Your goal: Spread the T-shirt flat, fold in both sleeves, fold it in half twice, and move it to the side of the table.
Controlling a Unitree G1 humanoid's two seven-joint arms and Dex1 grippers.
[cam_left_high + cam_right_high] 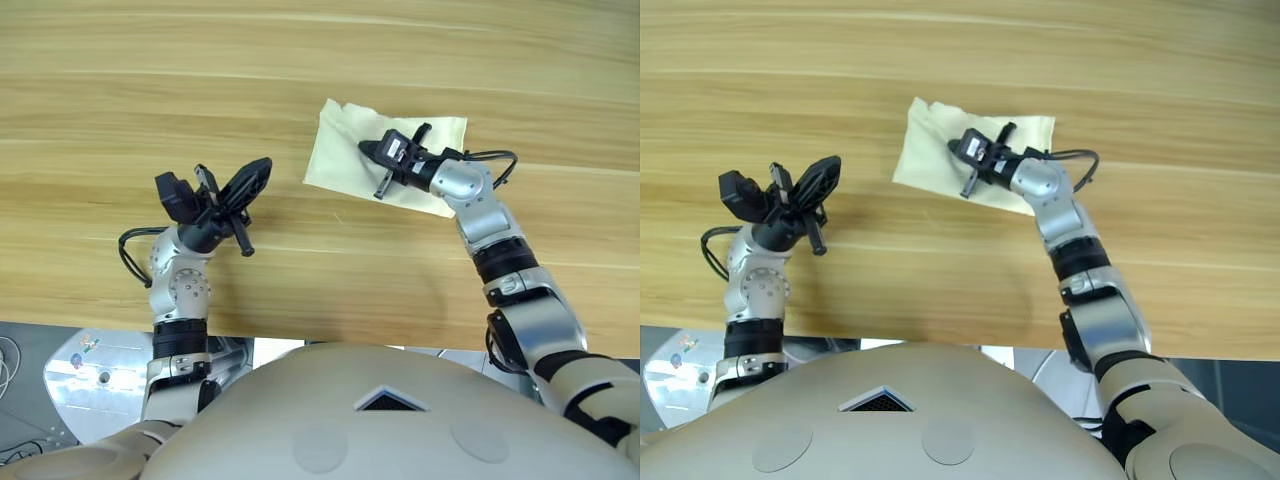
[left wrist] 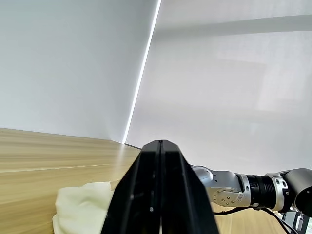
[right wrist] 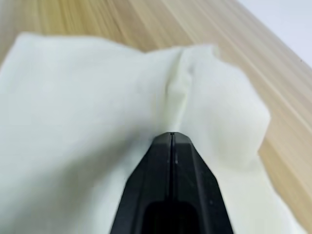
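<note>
There is one T-shirt, two grippers and one wooden surface. The T-shirt is pale yellow and folded into a small square. From the head view it lies on the surface at about 1 o'clock from the middle of the picture. The right gripper sits on top of the T-shirt. Its two black fingers are pressed together, and their tip touches the cloth next to a small raised fold. I cannot tell if any cloth is caught between them. The left gripper is up off the bare wood, at about 8 o'clock from the T-shirt and apart from it. Its two fingers are pressed together too, with nothing in them. A black cable loops by the right wrist, and another black cable loops by the left wrist. A shiny metal plate shows below the near edge of the surface at 7 o'clock. The right gripper and its arm hide the middle of the T-shirt and its 4 o'clock corner. In the left wrist view the fingers hide part of the T-shirt. In the right wrist view its edges are cut off.
</note>
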